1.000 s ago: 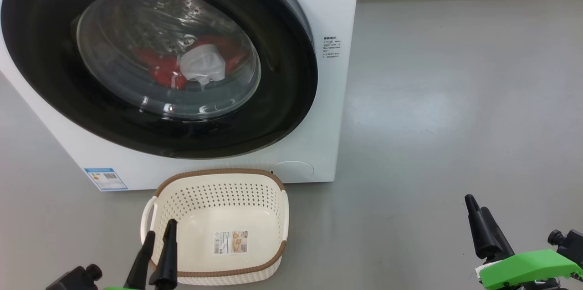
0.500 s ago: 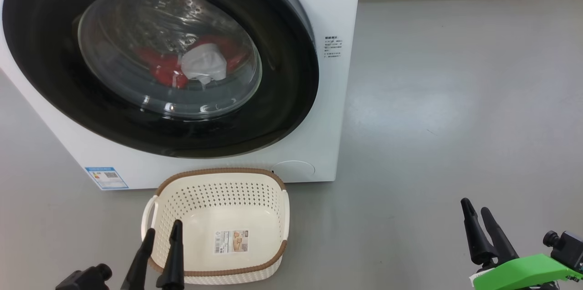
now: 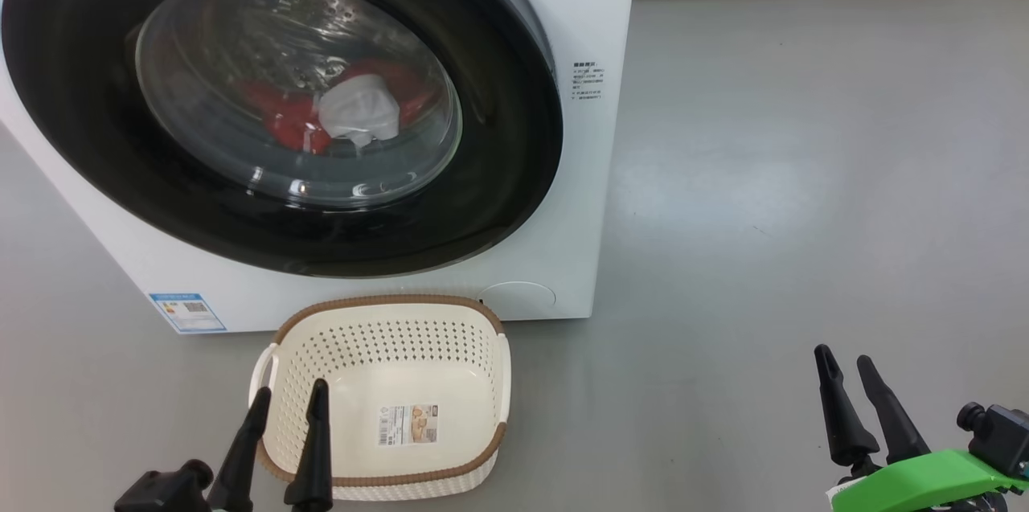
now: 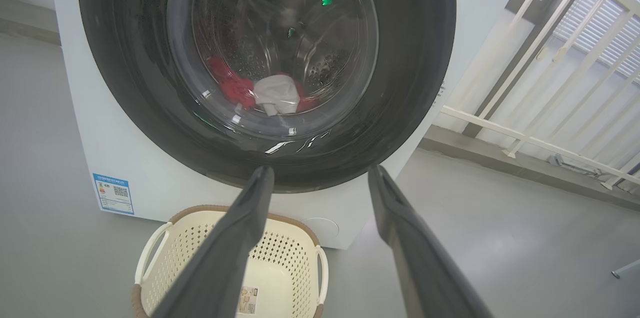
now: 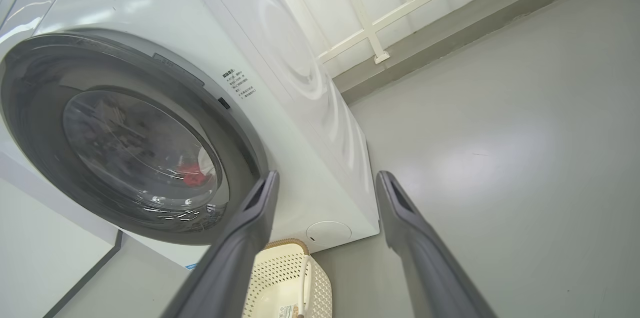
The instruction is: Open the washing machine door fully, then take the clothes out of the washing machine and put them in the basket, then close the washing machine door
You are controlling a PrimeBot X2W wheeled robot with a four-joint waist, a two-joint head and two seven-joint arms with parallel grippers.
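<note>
Our left gripper [image 3: 291, 389] hangs spread and empty above the near-left corner of the basket [image 3: 386, 302], which is cream, perforated and brown-rimmed and sits on the floor [image 3: 764, 215] just before the machine [image 3: 587, 14]. Beyond it we see the door [image 3: 498, 134], a glossy black ring, shut, with the clothes [image 3: 354, 110], red around one white, behind its glass. Our right gripper [image 3: 842, 355], also spread and empty, hangs well to the right, over the floor.

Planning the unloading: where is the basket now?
Head view, lower left: the basket sits on the floor before the washing machine, under its door.
</note>
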